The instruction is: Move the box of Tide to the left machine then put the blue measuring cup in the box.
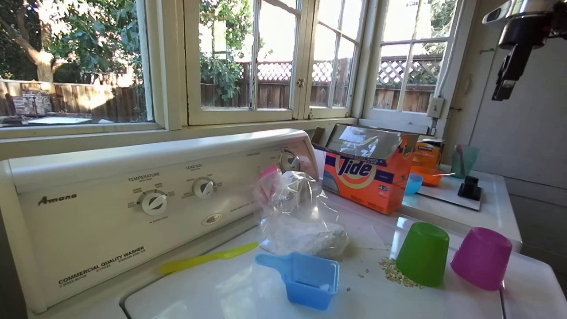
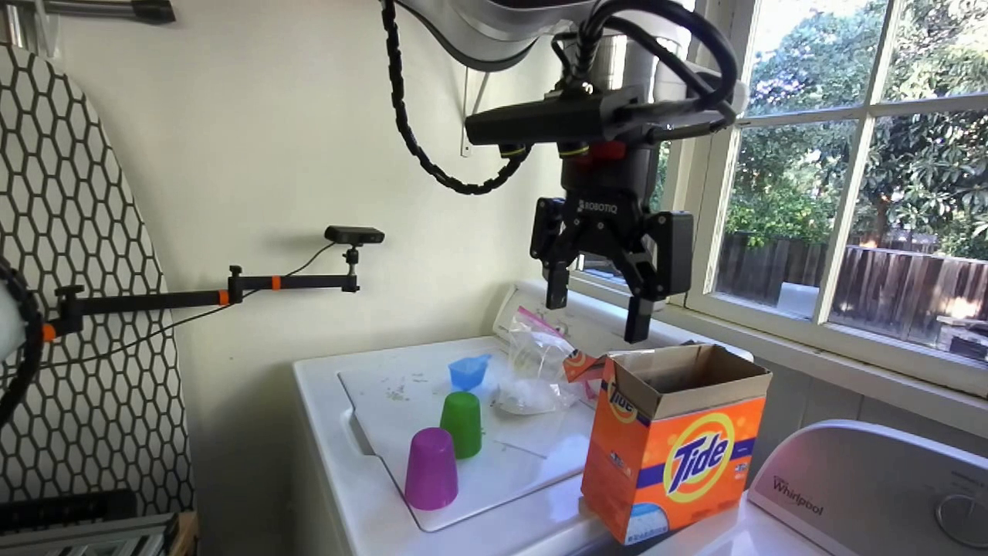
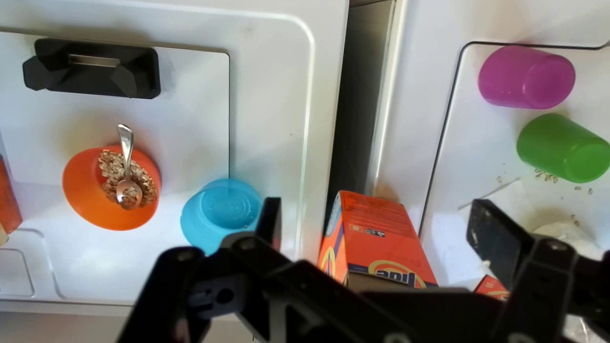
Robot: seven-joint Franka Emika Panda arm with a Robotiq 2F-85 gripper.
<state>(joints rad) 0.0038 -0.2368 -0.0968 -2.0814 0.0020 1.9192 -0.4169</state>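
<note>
One off-centre descent of your tool (image 2: pixel 597 313), spread wide and empty, could knock the box of Tide (image 2: pixel 679 455) toward the gap (image 3: pixel 357 119) beside the left machine (image 1: pixel 199 292).

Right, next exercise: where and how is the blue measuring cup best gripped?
Probably by the handle of the blue measuring cup, from above, pinched across its narrow width: it juts out high on one side, clear of the washer lid, while the cup stands upright. The plastic bag close by could crowd a sideways approach.
</note>
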